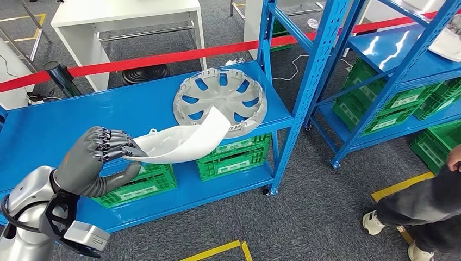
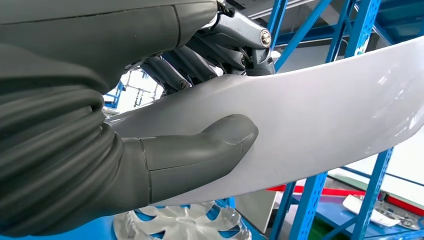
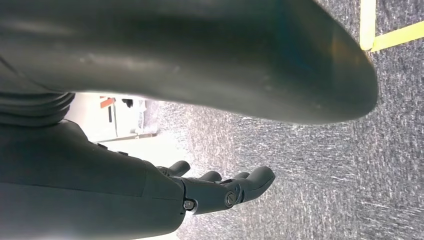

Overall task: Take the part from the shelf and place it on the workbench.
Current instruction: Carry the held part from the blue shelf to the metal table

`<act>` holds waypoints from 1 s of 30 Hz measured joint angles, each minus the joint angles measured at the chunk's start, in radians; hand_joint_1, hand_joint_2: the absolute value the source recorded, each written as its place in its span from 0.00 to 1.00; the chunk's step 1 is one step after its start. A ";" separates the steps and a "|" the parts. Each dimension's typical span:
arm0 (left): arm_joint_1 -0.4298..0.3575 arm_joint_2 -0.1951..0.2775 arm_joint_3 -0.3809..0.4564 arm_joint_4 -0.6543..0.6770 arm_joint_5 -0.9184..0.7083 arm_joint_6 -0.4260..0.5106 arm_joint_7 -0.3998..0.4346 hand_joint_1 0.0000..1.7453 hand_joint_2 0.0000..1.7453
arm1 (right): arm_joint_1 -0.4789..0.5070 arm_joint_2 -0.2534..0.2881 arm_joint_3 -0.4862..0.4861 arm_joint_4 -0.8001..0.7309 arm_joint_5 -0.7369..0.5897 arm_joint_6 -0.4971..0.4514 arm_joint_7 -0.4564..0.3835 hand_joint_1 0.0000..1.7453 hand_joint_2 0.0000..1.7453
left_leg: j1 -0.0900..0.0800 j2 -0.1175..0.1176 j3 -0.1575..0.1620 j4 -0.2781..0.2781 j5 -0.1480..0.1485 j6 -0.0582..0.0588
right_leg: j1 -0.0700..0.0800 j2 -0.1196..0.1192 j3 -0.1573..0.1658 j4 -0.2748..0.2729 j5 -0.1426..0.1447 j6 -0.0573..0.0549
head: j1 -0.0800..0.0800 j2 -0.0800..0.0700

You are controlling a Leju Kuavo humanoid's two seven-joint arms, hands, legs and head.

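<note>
Part (image 1: 182,142): a long, curved white panel, held at one end by the left hand (image 1: 98,157) above the blue shelf (image 1: 65,117). Thumb under, fingers (image 1: 117,142) over, closed tight on it. It looks light, thin, smooth and maybe slippery, so the far end may sag or swing. A grip nearer the middle would be steadier. The right hand (image 3: 220,190) hangs loose over the floor, fingers apart, holding nothing. A hubcap (image 1: 220,99) lies just beyond. Blue posts (image 1: 321,65) and a person (image 1: 429,212) are close by.
</note>
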 joint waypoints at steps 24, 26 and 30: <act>0.023 -0.001 0.026 -0.015 -0.003 0.005 -0.003 1.00 1.00 | 0.000 0.001 0.000 0.000 0.003 0.001 -0.002 0.00 0.00 | 0.016 0.001 0.077 -0.018 -0.053 -0.013 | -0.010 -0.001 -0.074 -0.027 0.053 0.012 | -0.005 0.000; 0.028 -0.001 0.027 -0.015 -0.004 0.006 -0.003 1.00 1.00 | 0.000 0.000 0.000 0.000 0.004 0.001 -0.001 0.00 0.00 | 0.014 0.001 0.051 -0.014 -0.035 -0.007 | -0.007 -0.001 -0.116 0.105 -0.031 0.015 | -0.003 0.000; 0.036 -0.001 0.027 -0.015 -0.007 0.006 -0.003 1.00 1.00 | 0.000 -0.001 0.000 0.000 0.003 0.000 -0.001 0.00 0.00 | 0.012 0.001 0.000 0.004 -0.009 -0.011 | 0.000 -0.002 -0.022 0.058 -0.004 0.008 | -0.002 0.000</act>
